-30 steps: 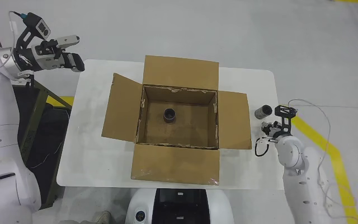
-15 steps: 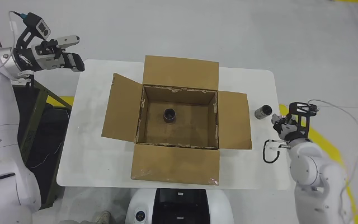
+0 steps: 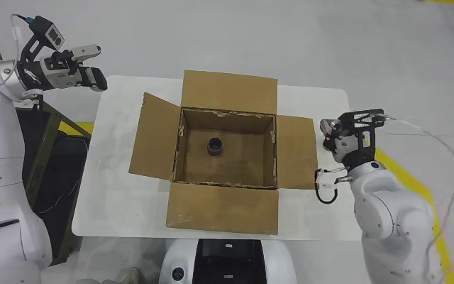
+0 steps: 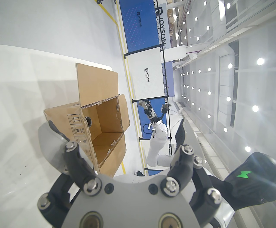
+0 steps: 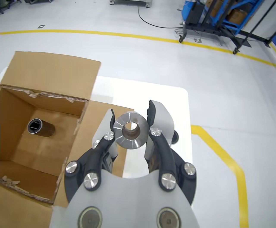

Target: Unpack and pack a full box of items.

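Observation:
An open cardboard box stands in the middle of the white table, its four flaps folded out. One dark metal cylinder stands upright on the box floor. My right gripper is shut on a second metal cylinder, a hollow steel sleeve seen end-on, held just right of the box's right flap. My left gripper hovers open and empty off the table's far left corner; in its wrist view the box lies ahead.
Yellow floor lines run beside the table's right edge. A blue cart stands far off on the floor. Bare tabletop lies left of the box; another cylinder stands near the right edge.
My right gripper has lifted the metal cylinder off the table at the right and carried it up and left toward the box's right flap. The left arm has not moved.

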